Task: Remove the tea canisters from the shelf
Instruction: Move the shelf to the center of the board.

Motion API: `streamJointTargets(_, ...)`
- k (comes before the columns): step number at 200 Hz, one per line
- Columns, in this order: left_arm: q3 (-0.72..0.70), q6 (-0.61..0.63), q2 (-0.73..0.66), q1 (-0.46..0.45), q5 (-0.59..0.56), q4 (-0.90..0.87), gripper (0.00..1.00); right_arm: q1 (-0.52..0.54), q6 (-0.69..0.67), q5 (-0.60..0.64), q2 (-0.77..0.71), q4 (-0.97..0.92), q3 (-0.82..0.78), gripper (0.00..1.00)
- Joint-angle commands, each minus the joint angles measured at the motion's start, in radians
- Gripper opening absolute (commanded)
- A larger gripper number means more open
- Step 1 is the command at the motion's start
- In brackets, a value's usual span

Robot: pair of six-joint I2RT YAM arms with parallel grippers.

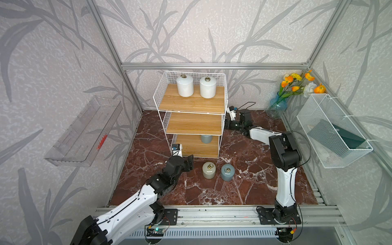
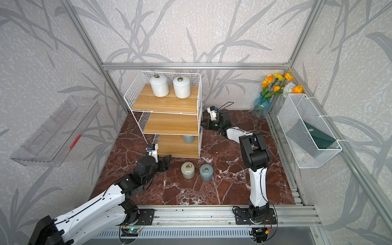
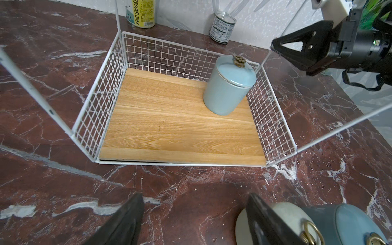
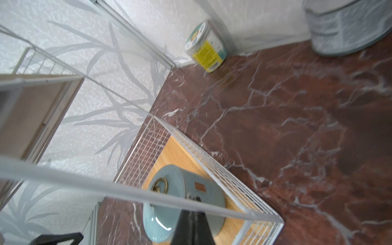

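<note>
The one piece of writing that reads clearly is "SUNFLOWER", in dark letters down a yellow bottle [image 3: 141, 12] against the wall behind the shelf [image 1: 192, 104]. Near it stands a tin can [image 3: 222, 27] whose printed label is too small to read. The shelved blue-grey canister [image 4: 182, 199] bears a small reddish tag on its side, blurred past reading.

There are five canisters. Two stand side by side on the top tier of the three: the left white canister [image 1: 185, 86] and the right white canister [image 1: 207, 88]. The shelved blue-grey one sits upright at the right rear of the bottom tier. The beige canister [image 1: 209, 170] and the loose blue-grey canister [image 1: 227, 172] stand just beside each other on the worktop [image 1: 244, 186] in front of the shelf.

The left gripper [image 3: 194, 197] hovers low at the shelf's front left corner, near the beige canister, its fingers [image 3: 127, 220] spread wide around nothing. The right gripper [image 3: 277, 47] has its fingers pressed together and empty, its tip just outside the shelf's right side near the shelved canister.

One vase [image 1: 275, 108] of flowers, one mesh basket [image 1: 314, 110] and one clear tray [image 1: 82, 131] line the edges
</note>
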Motion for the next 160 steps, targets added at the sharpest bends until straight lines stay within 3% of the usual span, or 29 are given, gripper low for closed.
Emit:
streamJointTargets(1,0.005,-0.012,-0.012,0.009,-0.016,-0.016,0.77,-0.033,0.008,0.119,0.031,0.013,0.11,0.0)
streamJointTargets(37,0.012,-0.013,0.007,0.014,-0.021,-0.019,0.77,-0.075,0.016,0.125,0.123,-0.057,0.286,0.0)
streamJointTargets(86,0.034,-0.016,-0.043,0.037,-0.042,-0.051,0.78,-0.134,-0.117,0.15,0.098,-0.25,0.409,0.0)
streamJointTargets(117,0.094,-0.052,-0.061,0.084,-0.09,-0.148,0.78,-0.122,-0.144,0.185,-0.134,-0.21,0.139,0.0)
streamJointTargets(139,0.172,-0.099,-0.031,0.125,-0.155,-0.256,0.76,-0.01,-0.268,0.302,-0.371,-0.233,-0.113,0.0)
streamJointTargets(160,0.232,-0.117,-0.001,0.19,-0.157,-0.302,0.67,0.13,-0.306,0.401,-0.569,-0.254,-0.324,0.0)
